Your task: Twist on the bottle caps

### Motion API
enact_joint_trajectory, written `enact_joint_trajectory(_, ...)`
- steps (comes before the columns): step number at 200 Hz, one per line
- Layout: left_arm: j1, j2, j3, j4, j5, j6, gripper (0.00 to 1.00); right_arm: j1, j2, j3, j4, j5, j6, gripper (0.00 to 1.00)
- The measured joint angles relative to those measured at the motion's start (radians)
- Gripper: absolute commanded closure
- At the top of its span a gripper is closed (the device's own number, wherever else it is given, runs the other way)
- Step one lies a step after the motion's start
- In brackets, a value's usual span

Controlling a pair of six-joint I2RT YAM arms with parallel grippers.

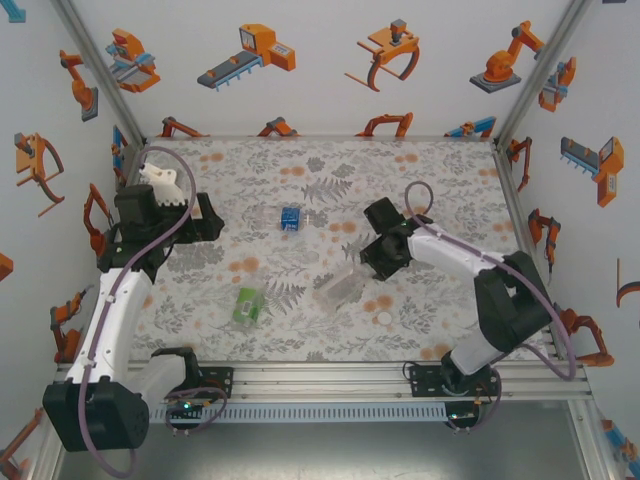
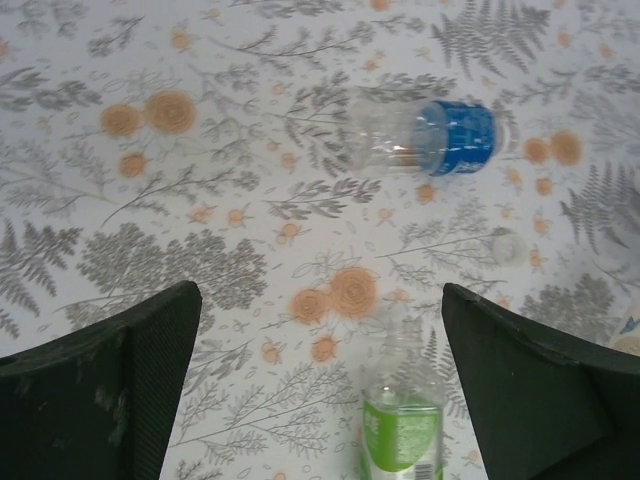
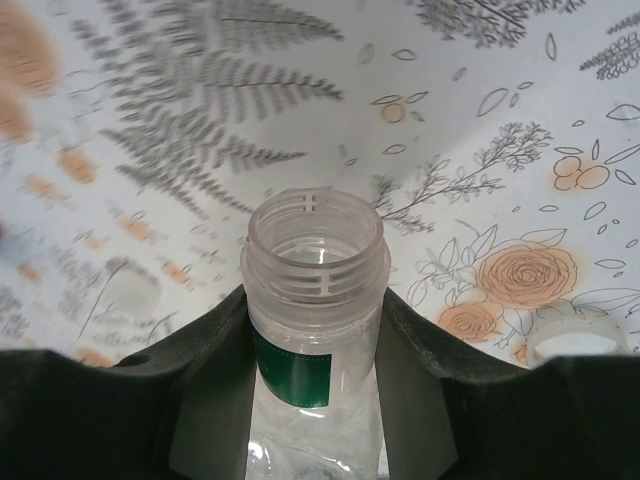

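My right gripper [image 3: 314, 385] is shut on the slim clear bottle [image 3: 315, 250], just below its threaded neck. The neck is uncapped and a dark green label patch shows lower down. In the top view this bottle [image 1: 341, 288] sticks out from the right gripper [image 1: 378, 258] over the mat. A white cap [image 3: 578, 345] lies on the mat to the bottle's right. My left gripper [image 2: 320, 400] is open and holds nothing. The green-labelled bottle [image 2: 402, 425] lies uncapped below it, nearer the right finger. The blue-labelled bottle [image 2: 440, 138] lies on its side further off, with a pale cap [image 2: 505, 245] between the two.
The floral mat [image 1: 300, 180] covers the table, with white printed walls around it. In the top view the green-labelled bottle [image 1: 246, 305] lies at front left and the blue-labelled bottle [image 1: 291, 218] at centre. A pale cap [image 1: 384, 303] sits right of the held bottle.
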Motion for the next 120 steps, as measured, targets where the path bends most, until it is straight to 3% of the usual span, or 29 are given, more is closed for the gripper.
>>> enact_joint_trajectory(69,-0.098,-0.005,0.004,0.147,0.234,-0.080,0.09,0.000,-0.229,0.010,0.239,-0.022,-0.296,1.00)
enact_joint_trajectory(120,-0.288,0.094,0.067,0.243,0.320,-0.141,0.10,0.000,-0.294,0.034,0.471,-0.162,-0.536,1.00)
